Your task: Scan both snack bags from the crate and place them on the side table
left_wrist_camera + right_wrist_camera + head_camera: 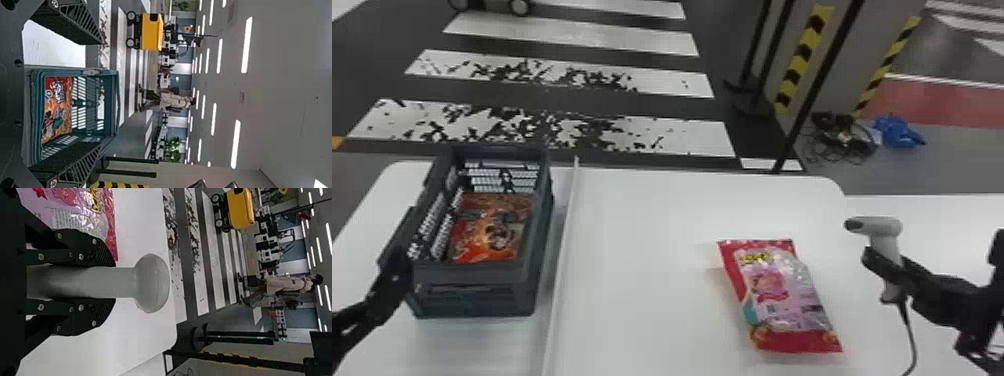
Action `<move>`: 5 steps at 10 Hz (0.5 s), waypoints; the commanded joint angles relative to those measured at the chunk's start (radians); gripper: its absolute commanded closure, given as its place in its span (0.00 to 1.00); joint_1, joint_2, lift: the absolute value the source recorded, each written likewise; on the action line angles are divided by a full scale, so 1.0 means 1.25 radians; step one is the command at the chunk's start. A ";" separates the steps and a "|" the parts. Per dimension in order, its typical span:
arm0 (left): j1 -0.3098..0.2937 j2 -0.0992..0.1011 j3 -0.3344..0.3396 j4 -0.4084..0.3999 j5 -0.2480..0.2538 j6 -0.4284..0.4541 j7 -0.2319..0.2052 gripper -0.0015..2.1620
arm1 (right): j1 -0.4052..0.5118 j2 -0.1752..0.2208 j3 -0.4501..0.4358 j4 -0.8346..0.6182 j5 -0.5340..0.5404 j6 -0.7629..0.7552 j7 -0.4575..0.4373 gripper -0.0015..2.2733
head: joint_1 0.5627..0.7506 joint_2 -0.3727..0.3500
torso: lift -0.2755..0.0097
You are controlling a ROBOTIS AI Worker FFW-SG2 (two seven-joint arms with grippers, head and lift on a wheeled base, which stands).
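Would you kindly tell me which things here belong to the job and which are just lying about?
For the job: crate, orange snack bag, pink snack bag, white table, scanner, right tool holding it.
Lying about: blue bundle, tangled cables.

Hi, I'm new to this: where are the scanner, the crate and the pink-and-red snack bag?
Scanner (113,282): right wrist view, on its handle.
Crate (474,304): head view, on its near wall.
Pink-and-red snack bag (777,292): head view, on its printed middle.

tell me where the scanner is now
In the head view, the scanner is toward the right edge, held in the right gripper, right of the pink snack bag.
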 commanded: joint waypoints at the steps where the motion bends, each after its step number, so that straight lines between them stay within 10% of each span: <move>1: -0.002 0.000 -0.002 0.000 0.000 0.002 0.000 0.04 | -0.041 0.003 -0.025 0.089 0.010 -0.035 0.000 0.99 | 0.70 0.23 | 0.62; 5: -0.004 -0.001 -0.004 0.001 -0.001 0.002 0.000 0.04 | -0.111 0.003 -0.044 0.322 0.021 -0.248 -0.059 0.99 | 0.70 0.19 | 0.62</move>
